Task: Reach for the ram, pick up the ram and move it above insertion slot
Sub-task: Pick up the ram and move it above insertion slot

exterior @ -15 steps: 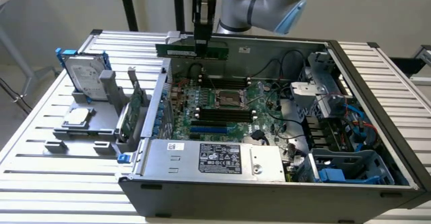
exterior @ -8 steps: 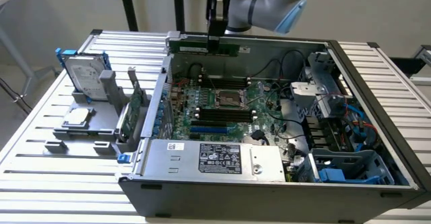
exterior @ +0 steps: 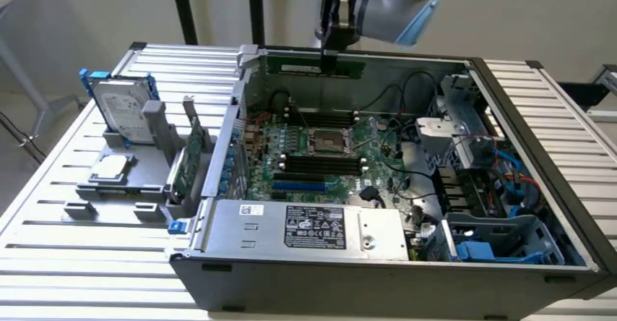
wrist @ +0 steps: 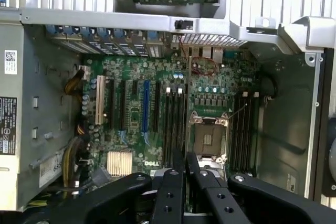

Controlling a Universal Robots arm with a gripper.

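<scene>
The tool (exterior: 329, 55) grips the ram (exterior: 316, 66) edge-on (long axis level), poised high above the motherboard's memory slots (exterior: 321, 165).

"DELL" printed on the motherboard (wrist: 157, 108) — other labels on the computer case (exterior: 318, 263) too small to read

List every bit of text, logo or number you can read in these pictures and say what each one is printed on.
"DELL" – printed white on the motherboard, near its edge by the tool.
Black label on the power supply: print too small to read.
Small white sticker on the power supply: unreadable.
Label on the hard drive in the stand: unreadable.
Stickers on the case wall: print blurred, not readable.
</scene>
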